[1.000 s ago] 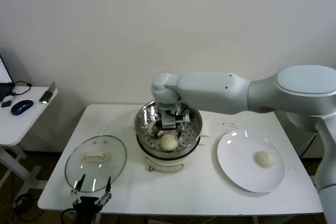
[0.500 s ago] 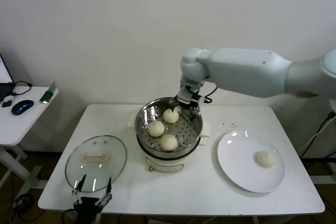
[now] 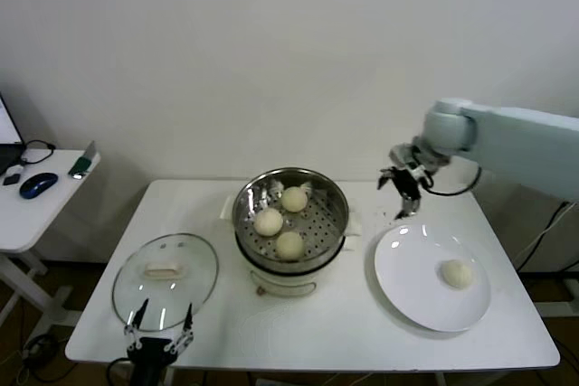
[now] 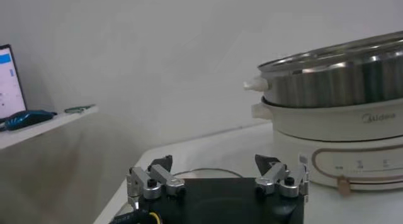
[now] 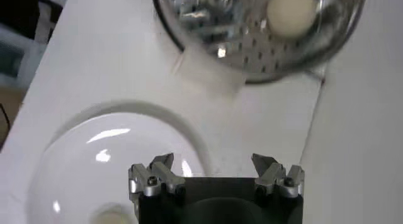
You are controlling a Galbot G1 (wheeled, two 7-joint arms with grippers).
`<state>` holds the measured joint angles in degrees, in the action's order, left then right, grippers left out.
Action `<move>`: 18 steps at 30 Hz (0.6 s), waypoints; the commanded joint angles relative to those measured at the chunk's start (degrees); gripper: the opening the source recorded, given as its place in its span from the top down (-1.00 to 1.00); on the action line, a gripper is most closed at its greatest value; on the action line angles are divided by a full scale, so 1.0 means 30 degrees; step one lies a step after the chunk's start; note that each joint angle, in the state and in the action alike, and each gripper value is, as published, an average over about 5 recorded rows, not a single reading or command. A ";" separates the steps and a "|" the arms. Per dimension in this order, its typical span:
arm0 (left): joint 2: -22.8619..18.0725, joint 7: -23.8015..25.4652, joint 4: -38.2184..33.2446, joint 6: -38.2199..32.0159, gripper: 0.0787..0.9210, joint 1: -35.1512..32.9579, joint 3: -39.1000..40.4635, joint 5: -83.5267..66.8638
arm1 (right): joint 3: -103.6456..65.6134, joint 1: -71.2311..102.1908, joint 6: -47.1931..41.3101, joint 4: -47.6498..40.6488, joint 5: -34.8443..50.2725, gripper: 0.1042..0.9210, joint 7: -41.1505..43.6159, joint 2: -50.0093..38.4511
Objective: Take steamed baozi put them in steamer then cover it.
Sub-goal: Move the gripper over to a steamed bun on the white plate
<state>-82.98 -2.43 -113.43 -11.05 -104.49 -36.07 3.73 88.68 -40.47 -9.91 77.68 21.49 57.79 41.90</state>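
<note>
The steel steamer [image 3: 291, 189] stands at the table's middle on its cream-white base and holds three baozi [image 3: 289, 244] on the perforated tray. A fourth baozi [image 3: 456, 273] lies on the white plate [image 3: 412, 264] at the right. My right gripper [image 3: 404, 187] is open and empty, in the air above the plate's far edge, right of the steamer. Its wrist view shows the steamer [image 5: 252, 46] with one baozi [image 5: 290, 12] and the plate [image 5: 75, 162]. The glass cover [image 3: 165, 278] lies flat at the left front. My left gripper [image 3: 159, 343] is open and parked at the table's front edge beside the cover.
A side table [image 3: 27, 201] with a mouse and small items stands at the far left. The wall runs close behind the table. The left wrist view shows the steamer's base [image 4: 340, 140] from the side.
My right gripper let go of a baozi in the steamer, rose out of it and swung right to above the plate's far edge. The steamer now holds three baozi. The left arm has not moved.
</note>
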 commanded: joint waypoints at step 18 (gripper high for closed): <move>-0.0484 -0.0037 0.0211 0.0205 -0.77 -0.0057 0.0010 0.0589 | -1.1612 1.3957 0.0693 -0.5225 -0.7433 -0.76 0.1650 -0.3929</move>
<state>-84.34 -2.54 -112.93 -10.51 -104.61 -36.06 5.20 64.04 -10.03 -9.25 68.52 5.48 61.93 29.81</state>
